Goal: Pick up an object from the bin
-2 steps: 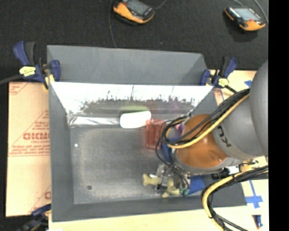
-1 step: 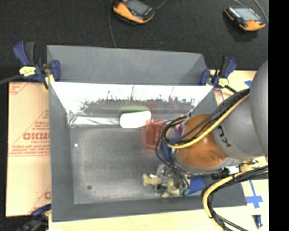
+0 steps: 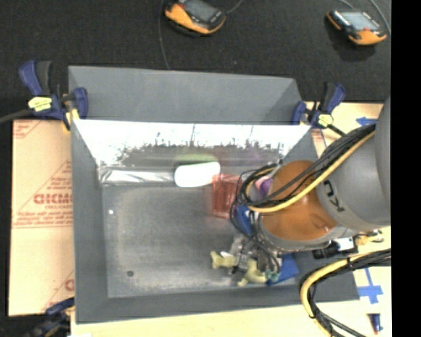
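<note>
One grey metal bin (image 3: pixel 89 197) is counted. Within it, one white oblong piece (image 3: pixel 196 175) is seen toward 12 o'clock, with one red translucent block (image 3: pixel 223 196) at its 4 o'clock. One purple piece (image 3: pixel 263 187) is partly seen toward 3 o'clock. Blue is made out twice, as an upper blue patch (image 3: pixel 241 221) and a lower blue patch (image 3: pixel 287 271); whether one piece or two cannot be told. One pale yellow piece (image 3: pixel 222 260) is counted in a small heap (image 3: pixel 253 271) at 5 o'clock, the rest uncountable. Two orange-and-black devices are counted beyond the bin: a first device (image 3: pixel 195 14) at 12 o'clock and a second device (image 3: pixel 357 26) at 1 o'clock.
</note>
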Motion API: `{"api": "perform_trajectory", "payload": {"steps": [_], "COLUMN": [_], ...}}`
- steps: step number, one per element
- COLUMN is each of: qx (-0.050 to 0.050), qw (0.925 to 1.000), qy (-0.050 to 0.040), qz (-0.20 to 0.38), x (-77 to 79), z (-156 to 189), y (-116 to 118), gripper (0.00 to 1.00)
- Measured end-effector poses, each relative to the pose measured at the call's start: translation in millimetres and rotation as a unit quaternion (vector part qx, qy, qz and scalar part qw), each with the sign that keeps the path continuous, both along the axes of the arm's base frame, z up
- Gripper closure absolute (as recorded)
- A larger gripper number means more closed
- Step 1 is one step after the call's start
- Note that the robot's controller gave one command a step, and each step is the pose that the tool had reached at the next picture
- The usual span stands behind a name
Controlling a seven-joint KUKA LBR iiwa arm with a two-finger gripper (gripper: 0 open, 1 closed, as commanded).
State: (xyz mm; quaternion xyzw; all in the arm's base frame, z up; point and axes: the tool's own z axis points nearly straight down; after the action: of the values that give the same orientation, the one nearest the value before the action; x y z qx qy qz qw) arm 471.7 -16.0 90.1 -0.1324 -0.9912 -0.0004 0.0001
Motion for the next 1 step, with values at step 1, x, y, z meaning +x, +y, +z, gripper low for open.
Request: {"api": "perform_trajectory", "payload": {"steps": [1], "qx": [0.0], "qw": [1.0], "qy": [0.0017], "qz": [0.001], "x": [-0.6], "z": [46.3], "y": [-0.5], "gripper": [1.0]}}
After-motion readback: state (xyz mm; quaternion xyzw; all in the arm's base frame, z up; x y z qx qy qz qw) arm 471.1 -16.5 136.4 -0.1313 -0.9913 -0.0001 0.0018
